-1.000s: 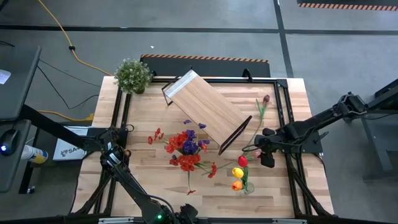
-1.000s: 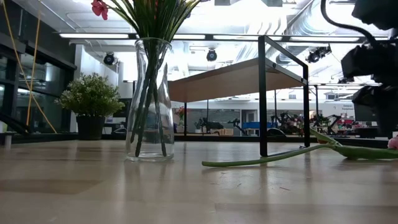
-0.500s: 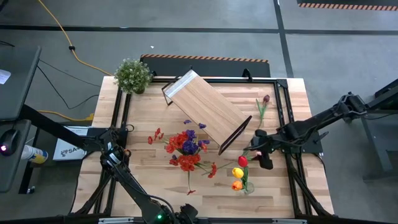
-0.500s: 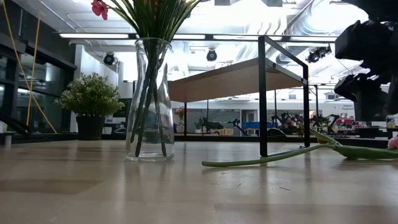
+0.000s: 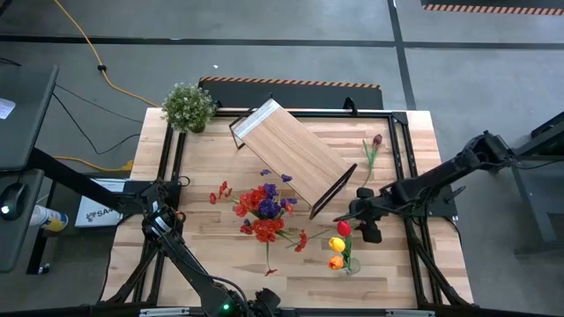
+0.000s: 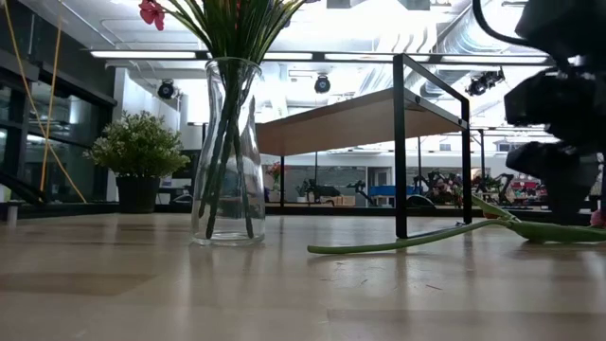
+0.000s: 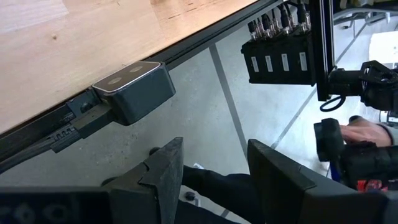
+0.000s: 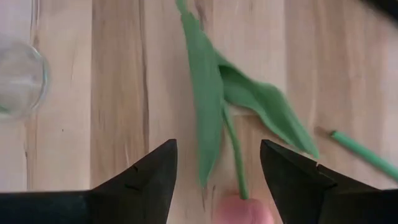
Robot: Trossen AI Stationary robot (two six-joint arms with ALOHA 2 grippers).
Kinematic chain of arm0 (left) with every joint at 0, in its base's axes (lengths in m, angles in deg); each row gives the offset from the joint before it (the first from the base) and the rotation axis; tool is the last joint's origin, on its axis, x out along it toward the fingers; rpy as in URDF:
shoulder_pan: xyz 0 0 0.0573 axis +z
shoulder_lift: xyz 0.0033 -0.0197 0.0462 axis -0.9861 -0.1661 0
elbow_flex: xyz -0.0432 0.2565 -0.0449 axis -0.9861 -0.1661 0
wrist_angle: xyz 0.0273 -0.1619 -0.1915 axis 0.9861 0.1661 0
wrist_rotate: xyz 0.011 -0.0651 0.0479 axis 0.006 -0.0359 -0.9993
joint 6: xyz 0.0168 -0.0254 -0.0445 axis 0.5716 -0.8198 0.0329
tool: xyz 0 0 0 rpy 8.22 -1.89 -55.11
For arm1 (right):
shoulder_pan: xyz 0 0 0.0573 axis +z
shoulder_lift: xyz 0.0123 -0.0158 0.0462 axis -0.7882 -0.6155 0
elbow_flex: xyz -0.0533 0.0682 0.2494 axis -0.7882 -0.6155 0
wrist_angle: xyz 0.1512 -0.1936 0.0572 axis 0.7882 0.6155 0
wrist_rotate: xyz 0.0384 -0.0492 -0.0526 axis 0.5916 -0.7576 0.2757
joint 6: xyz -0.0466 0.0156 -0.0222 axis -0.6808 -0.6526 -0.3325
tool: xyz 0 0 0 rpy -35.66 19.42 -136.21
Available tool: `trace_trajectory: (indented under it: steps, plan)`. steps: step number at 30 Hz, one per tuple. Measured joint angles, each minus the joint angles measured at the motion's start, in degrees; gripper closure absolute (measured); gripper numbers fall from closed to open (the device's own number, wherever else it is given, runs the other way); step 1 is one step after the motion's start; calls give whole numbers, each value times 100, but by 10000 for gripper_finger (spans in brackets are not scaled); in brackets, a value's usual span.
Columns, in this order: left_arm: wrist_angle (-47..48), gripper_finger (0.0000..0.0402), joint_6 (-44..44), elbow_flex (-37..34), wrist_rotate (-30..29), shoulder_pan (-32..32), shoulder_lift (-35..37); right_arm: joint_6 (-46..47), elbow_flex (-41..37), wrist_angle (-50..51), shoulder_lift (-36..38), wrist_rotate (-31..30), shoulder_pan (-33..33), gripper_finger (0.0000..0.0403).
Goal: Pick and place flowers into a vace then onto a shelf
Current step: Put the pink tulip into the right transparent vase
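A clear glass vase [image 6: 227,152] stands at mid-table holding red and purple flowers [image 5: 263,211]. A pink tulip lies flat on the table to its right, stem [image 6: 417,242] along the boards and head [image 8: 242,211] between my right fingers. My right gripper [image 8: 217,146] hovers open above it [image 5: 361,220], pointing steeply down, one finger on each side of the stem. Red, yellow and orange tulips [image 5: 338,246] sit by a clear glass [image 8: 15,74] at the near right. The shelf [image 5: 295,158] stands diagonally behind. My left gripper [image 7: 214,143] waits open past the table's near edge.
A dark tulip [image 5: 374,145] lies at the far right and another green stem [image 8: 364,152] close by. A red flower [image 5: 270,260] in the vase leans toward the front edge. A potted plant [image 5: 188,106] stands at the far left corner. A camera box [image 7: 134,90] is fixed to the table's edge.
My right gripper has moved toward the table's left and down, coming over the pink tulip's head, and has rolled a little about its own axis. Its fingers stay apart. The flowers have not moved.
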State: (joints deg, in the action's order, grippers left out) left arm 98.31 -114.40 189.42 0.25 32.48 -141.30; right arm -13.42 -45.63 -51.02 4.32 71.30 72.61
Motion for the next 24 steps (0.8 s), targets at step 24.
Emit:
trace_trajectory:
  steps: [24]
  plan:
    - [0, 190, -1, 0, -1, -1, 0, 215, 22, 247, -612, -129, -2, 245]
